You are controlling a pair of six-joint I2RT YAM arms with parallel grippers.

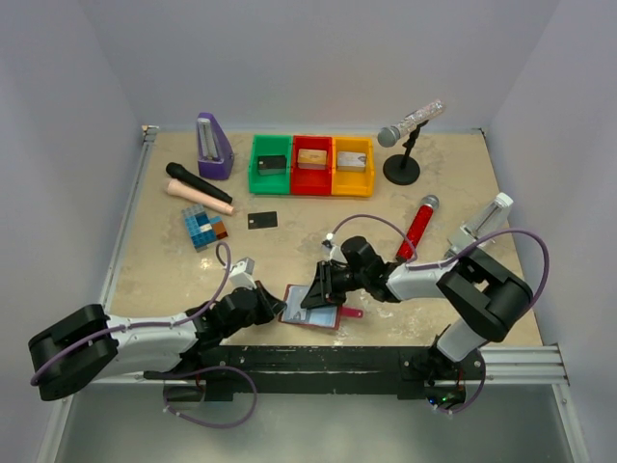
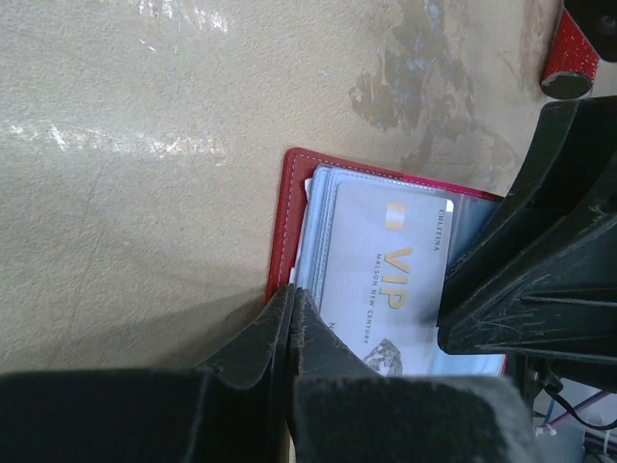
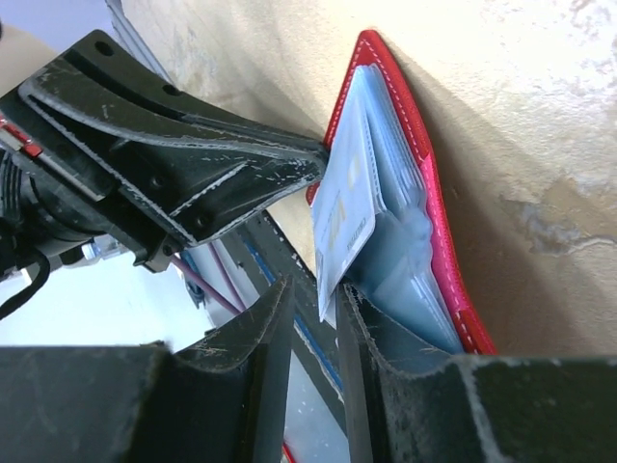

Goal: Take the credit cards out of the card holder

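The dark-red card holder [image 1: 310, 315] lies open on the table near the front edge, its pale clear pockets facing up. My left gripper [image 1: 275, 306] is shut on its left edge [image 2: 282, 222], jaws pressed together [image 2: 292, 292]. A silvery-grey credit card [image 2: 386, 251] with gold VIP lettering sticks partly out of a pocket. My right gripper [image 1: 323, 289] hangs over the holder from the right. In the right wrist view its jaws [image 3: 318, 286] stand apart, with the card's lower corner [image 3: 342, 203] in the gap. A black credit card [image 1: 262, 221] lies on the table farther back.
A red microphone [image 1: 417, 227] lies right behind the right arm. Green [image 1: 271, 164], red [image 1: 311, 164] and yellow [image 1: 352, 164] bins with cards in them stand at the back. A purple metronome [image 1: 213, 147], black microphone [image 1: 198, 181], block cube [image 1: 203, 229] and stand microphone [image 1: 410, 125] are also there.
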